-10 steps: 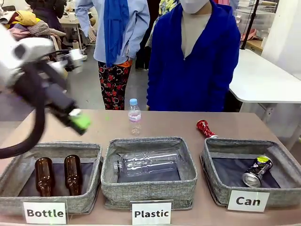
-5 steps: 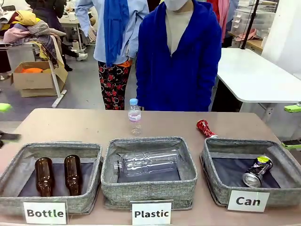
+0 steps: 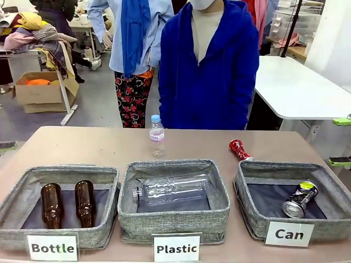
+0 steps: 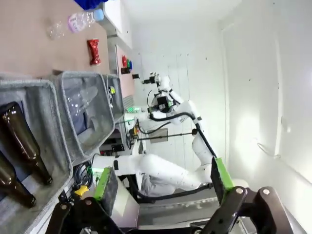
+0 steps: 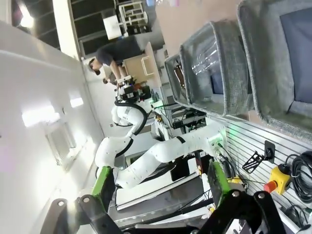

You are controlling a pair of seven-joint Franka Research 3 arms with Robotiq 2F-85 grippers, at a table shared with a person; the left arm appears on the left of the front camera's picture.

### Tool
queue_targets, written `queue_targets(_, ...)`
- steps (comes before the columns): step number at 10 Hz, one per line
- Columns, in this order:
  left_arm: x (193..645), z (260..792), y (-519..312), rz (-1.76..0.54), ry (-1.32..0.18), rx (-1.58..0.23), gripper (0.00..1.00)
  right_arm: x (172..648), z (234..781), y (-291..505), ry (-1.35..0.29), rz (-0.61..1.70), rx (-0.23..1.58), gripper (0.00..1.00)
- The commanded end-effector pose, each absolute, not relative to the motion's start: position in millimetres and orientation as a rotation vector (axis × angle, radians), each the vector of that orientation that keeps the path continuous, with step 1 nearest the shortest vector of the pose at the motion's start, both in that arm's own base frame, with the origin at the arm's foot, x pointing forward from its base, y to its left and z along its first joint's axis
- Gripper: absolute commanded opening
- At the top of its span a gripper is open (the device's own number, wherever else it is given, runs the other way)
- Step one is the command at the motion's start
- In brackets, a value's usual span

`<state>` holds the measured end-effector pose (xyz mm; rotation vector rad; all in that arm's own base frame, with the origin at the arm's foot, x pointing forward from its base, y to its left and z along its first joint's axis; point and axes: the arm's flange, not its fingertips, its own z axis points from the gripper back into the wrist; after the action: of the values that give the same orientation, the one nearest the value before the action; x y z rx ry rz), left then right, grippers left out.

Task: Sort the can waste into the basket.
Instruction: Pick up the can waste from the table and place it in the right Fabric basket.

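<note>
The crushed red can [image 3: 239,149] is partly hidden behind the basket [image 3: 285,167] rim; the picture's edge cuts off the right pincer [image 3: 342,141].

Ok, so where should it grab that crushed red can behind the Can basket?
Across its crushed middle, coming from above. The red can lies flat and slantwise on the table, its near end by the basket rim, so a low approach from the robot's side looks blocked.
</note>
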<state>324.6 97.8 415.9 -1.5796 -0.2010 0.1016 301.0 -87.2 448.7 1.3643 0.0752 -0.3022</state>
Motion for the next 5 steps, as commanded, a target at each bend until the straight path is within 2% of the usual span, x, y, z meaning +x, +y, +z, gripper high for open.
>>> queue_targets(1,315.8,416.4,99.8,0.062,-0.187,-1.570,1.00,297.5,447.8,-82.6,0.115,-0.295,1.359,1.00)
queue_targets(5,315.8,416.4,99.8,0.062,-0.187,-1.570,1.00,297.5,447.8,-82.6,0.115,-0.295,1.359,1.00)
